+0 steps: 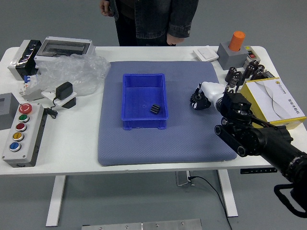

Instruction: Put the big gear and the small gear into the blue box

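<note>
Right now my right hand (218, 101) is over the right part of the blue-grey mat (177, 153), my arm reaching in from the right. Its pale front part comes up against the big gear (199, 100), a dark piece to the right of the blue box (124, 103) and apart from it. I cannot tell whether my hand is open or has closed on that gear, nor whether the gear rests on the mat or is just off it. The small gear (155, 109), black and ridged, lies inside the blue box, toward its near right corner.

Across from me, a person in a dark denim jacket (165, 17) stands at the table's far side. One hand (175, 39) hangs by the far edge, the other (105, 6) hangs farther left, and neither handles anything on the table.

Beyond my forearm, a yellow box (255, 100) with a white sheet on it is at the right, with an orange cylinder (237, 40) standing on a grey block farther back. Over on the left sit a button panel (31, 152) and a crumpled clear plastic bag (79, 72).
</note>
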Tool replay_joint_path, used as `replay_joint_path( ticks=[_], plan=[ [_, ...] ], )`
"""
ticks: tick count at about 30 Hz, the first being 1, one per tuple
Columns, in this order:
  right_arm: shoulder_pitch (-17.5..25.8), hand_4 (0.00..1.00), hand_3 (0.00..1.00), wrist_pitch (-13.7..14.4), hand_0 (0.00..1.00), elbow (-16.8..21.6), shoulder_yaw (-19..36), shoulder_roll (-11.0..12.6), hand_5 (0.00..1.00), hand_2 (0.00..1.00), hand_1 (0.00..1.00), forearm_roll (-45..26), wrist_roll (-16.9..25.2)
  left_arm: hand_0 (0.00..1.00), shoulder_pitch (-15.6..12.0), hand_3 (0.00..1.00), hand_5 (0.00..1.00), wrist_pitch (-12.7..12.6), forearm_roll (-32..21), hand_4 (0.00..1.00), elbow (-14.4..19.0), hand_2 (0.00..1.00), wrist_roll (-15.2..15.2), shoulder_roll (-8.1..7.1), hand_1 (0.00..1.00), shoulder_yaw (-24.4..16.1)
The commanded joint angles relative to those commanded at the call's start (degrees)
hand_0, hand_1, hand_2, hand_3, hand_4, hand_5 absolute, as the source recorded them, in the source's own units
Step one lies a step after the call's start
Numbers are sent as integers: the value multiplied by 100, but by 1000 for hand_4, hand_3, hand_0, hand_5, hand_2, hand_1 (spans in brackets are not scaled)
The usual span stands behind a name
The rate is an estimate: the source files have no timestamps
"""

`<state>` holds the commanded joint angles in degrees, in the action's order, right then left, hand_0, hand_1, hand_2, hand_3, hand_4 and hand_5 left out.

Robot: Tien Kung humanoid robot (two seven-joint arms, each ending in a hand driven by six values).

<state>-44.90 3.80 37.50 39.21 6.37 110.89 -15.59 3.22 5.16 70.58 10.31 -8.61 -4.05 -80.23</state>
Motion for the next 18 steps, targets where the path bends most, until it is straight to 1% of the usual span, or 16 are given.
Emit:
replay_joint_path(
  ticks=[1, 6, 7, 12, 13, 18],
  plan=[
    [3, 628, 631, 20, 667, -3, -1, -1, 303, 576, 542, 7, 12, 732, 2, 705, 27, 0, -2, 430, 0, 705, 1, 1, 681, 2],
    [20, 628, 631, 93, 667, -27, -11, -10, 303, 576, 542, 22, 45, 732, 8, 705, 27, 0, -5, 430, 0, 705, 0, 9, 681, 8],
    [24, 609, 628, 109, 669, -34, -13, -11, 273, 564, 529, 23, 53, 732, 9, 705, 27, 0, -7, 429, 0, 706, 0, 10, 681, 9],
    [39, 609, 628, 226, 669, -45, 4, -10, 273, 564, 529, 42, 117, 732, 11, 705, 27, -1, -10, 429, 0, 706, 0, 12, 681, 14],
    [41, 614, 624, 248, 667, -40, 12, -7, 228, 555, 524, 45, 127, 732, 10, 704, 27, -1, -13, 429, 0, 705, 1, 12, 681, 16],
    [47, 614, 624, 330, 667, 40, 60, 24, 228, 555, 524, 58, 140, 732, 7, 704, 27, -3, -20, 429, 0, 705, 1, 11, 681, 21]
  ],
)
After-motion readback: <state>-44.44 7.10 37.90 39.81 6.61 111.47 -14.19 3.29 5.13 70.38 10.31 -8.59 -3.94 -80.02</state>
